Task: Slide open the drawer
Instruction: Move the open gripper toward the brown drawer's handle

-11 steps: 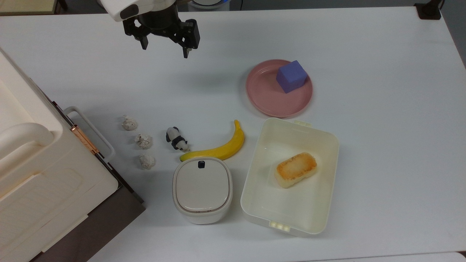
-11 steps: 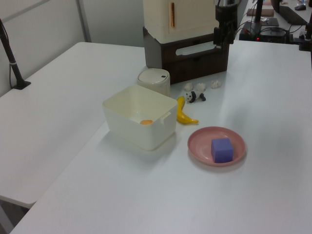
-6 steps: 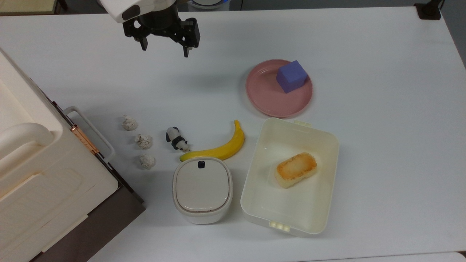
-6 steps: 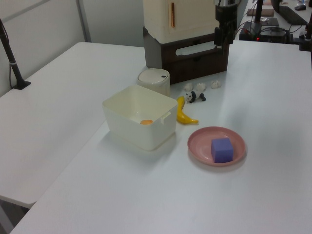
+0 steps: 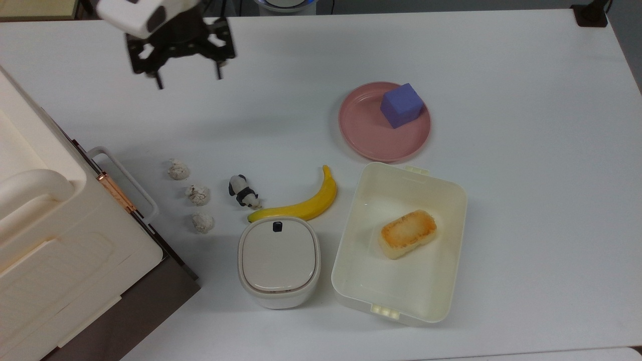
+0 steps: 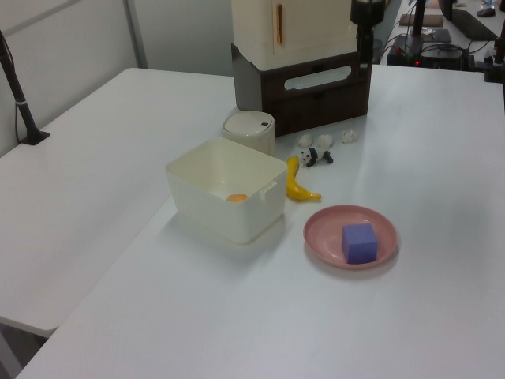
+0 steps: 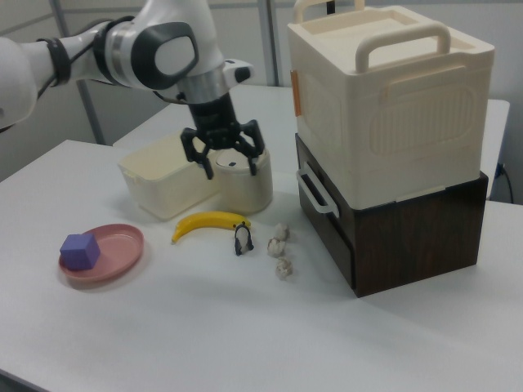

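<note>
The drawer (image 7: 325,219) is the dark brown front low on the cabinet, and it sits flush with the cabinet. Its white bar handle (image 5: 134,183) sticks out at the top view's left. The same handle (image 6: 317,77) crosses the dark drawer front (image 6: 323,95) in the left view. My gripper (image 5: 189,80) hangs open over bare table at the far side, up and to the right of the handle in the top view, holding nothing. In the right view the gripper (image 7: 230,168) stands left of the cabinet, above the banana.
Three crumpled white balls (image 5: 197,194), a toy panda (image 5: 244,191) and a banana (image 5: 301,205) lie just in front of the drawer. A cream lidded bin (image 5: 279,260), a cream container (image 5: 346,240) with bread and a pink plate (image 5: 361,125) with a purple cube lie further right. A cream box (image 7: 384,98) tops the cabinet.
My gripper has moved toward the top view's left, closer to the cabinet, and turned a little about its axis. It stays open. The drawer has not moved.
</note>
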Controlling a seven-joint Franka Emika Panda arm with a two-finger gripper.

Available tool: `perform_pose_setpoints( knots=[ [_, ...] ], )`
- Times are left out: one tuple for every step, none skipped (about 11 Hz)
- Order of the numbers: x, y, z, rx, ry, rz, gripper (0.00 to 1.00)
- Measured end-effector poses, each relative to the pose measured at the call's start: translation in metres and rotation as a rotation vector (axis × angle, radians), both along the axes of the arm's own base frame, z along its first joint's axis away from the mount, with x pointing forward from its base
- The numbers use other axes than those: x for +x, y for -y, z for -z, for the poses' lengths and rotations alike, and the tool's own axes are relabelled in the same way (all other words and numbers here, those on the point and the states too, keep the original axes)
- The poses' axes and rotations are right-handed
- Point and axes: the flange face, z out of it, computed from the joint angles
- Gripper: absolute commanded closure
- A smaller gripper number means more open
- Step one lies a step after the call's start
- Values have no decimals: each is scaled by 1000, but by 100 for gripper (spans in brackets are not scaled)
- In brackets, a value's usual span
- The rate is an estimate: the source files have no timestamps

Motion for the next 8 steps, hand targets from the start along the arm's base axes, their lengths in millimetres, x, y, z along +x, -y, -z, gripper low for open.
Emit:
perform_pose_setpoints(
  knots=[
    [4, 15, -2, -24, 38, -72, 10],
    [9, 28, -3, -52, 84, -126, 13],
    [17, 34, 0, -79, 121, -154, 16],
    [26, 35, 10, -116, 144, -169, 18],
    [38, 35, 26, -149, 163, -186, 18],
    [50, 33, 45, -168, 174, -201, 20],
    [60, 31, 65, -187, 181, -211, 21],
    [68, 33, 82, -212, 190, -216, 22]
  ],
)
